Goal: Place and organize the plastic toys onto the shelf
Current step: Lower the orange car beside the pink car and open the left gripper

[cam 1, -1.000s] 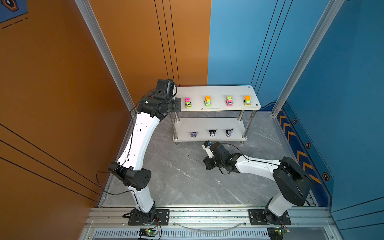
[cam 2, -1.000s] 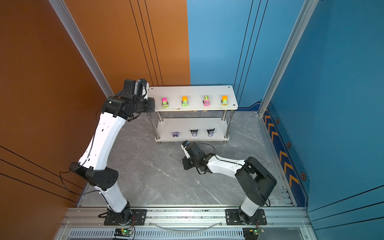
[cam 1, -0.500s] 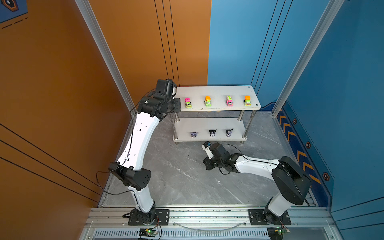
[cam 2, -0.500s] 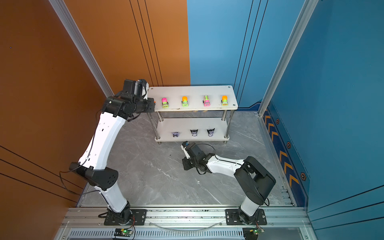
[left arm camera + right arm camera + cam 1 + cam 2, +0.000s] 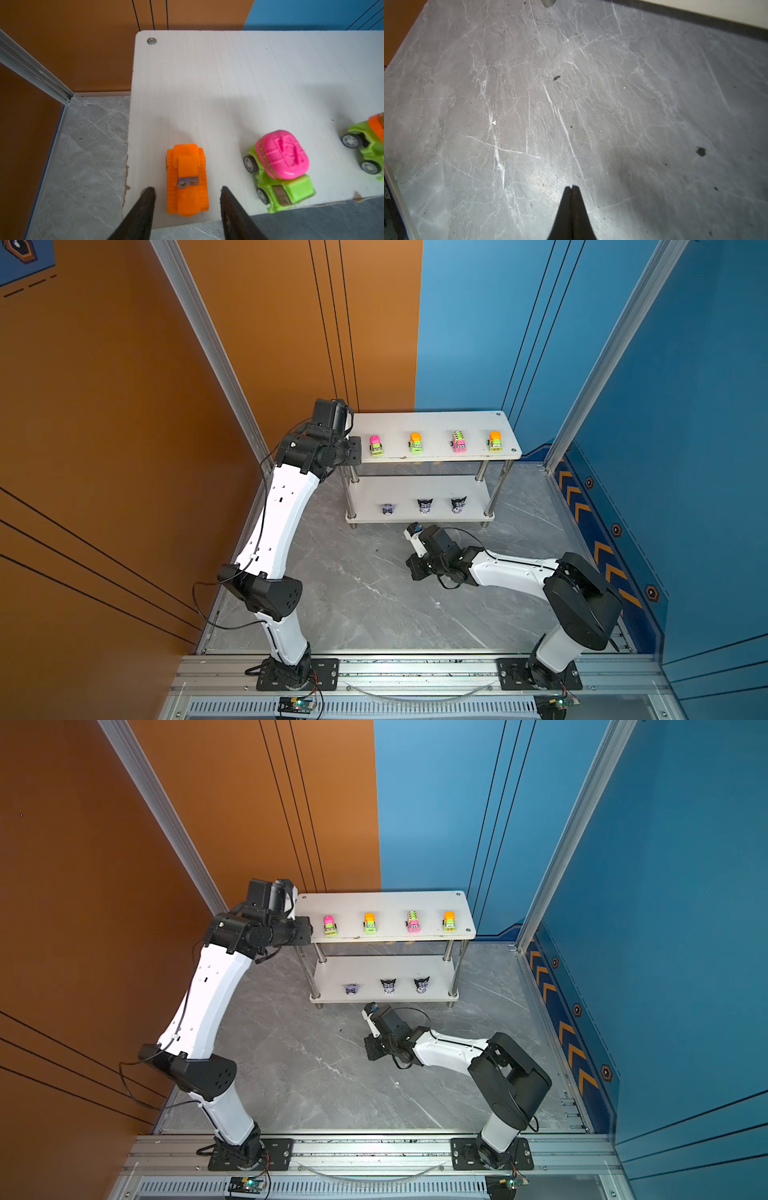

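Note:
The white two-tier shelf (image 5: pixel 436 423) (image 5: pixel 382 903) stands at the back of the floor. In the left wrist view my left gripper (image 5: pixel 187 191) is open at the left end of the shelf's top board (image 5: pixel 207 83). An orange toy vehicle (image 5: pixel 187 166) lies free on the board, with a jaw on each side of it and a gap to both. In both top views my left wrist (image 5: pixel 328 435) hides that toy. Neon cars (image 5: pixel 376 445) (image 5: pixel 415 442) (image 5: pixel 459 441) line the top tier. Three cat-eared figurines (image 5: pixel 424 506) stand on the lower tier. My right gripper (image 5: pixel 572 188) is shut and empty above the floor.
The grey marble floor (image 5: pixel 353 593) spreads in front of the shelf. My right arm's wrist (image 5: pixel 436 547) hangs low just before the shelf's front edge. Orange wall panels (image 5: pixel 124 406) close the left side, blue ones (image 5: pixel 685 448) the right. A metal rail (image 5: pixel 415 672) runs along the front.
My left gripper's jaws have spread wider at the shelf's left end. Both arms stay almost where they were.

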Tool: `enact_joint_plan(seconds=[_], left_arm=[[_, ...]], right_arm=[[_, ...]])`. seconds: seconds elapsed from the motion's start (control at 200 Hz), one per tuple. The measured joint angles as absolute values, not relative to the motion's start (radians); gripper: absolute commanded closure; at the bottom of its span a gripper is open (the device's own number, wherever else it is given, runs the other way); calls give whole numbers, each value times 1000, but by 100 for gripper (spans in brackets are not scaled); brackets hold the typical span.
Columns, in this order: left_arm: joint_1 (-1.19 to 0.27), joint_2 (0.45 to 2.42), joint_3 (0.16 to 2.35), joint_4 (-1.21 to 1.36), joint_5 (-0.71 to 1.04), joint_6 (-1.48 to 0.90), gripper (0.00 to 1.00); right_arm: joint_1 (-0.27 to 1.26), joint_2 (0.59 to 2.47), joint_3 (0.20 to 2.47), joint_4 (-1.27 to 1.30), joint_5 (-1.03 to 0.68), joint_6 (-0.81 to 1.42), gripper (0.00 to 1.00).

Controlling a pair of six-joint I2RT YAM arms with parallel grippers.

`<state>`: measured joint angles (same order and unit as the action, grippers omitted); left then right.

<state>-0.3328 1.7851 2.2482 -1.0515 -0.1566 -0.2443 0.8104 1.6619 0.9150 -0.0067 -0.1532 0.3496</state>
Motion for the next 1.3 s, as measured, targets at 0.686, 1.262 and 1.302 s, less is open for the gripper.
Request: enact_joint_plan(seconds=[0.686,1.262,1.302], left_arm=[[-461,1712,2294,-1060,-237,-229,64],[-442,1861,2411,-1067,-235,-207,90],[-441,1861,2411,-1067,-235,-208,90]], right_arm=[[810,1672,915,-7,-157,361,100],[810,1672,915,-7,-157,361,100],[810,1672,915,-7,-157,361,100]])
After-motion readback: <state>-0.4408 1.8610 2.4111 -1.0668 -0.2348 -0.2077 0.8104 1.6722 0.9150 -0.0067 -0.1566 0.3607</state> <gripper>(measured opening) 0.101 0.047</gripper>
